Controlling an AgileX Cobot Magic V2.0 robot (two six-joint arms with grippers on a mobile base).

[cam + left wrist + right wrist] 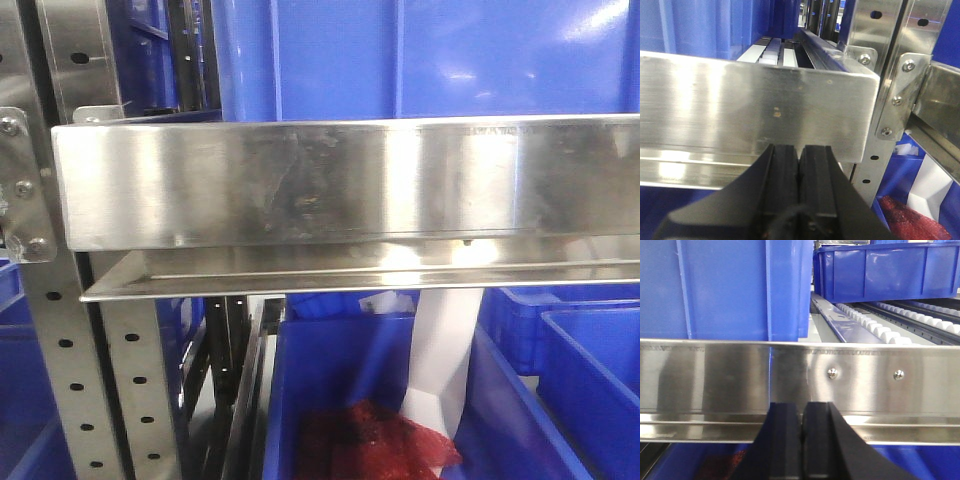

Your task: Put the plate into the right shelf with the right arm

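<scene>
The plate is out of view in all three views. The right shelf fills them: a steel ledge (330,180) runs across the front view, with a perforated upright (60,360) at its left. In the right wrist view my right gripper (803,407) is shut with nothing between its fingers, pointing at the steel ledge (865,375) close ahead. In the left wrist view my left gripper (799,150) is also shut and empty, facing the end of a steel ledge (750,100) beside a bolted upright (895,100).
Large blue bins sit above the ledge (430,55) and below it (340,370); the lower one holds a red mesh item (370,440) and a white object (445,350). Roller tracks (875,322) and another blue bin (885,267) lie behind the ledge.
</scene>
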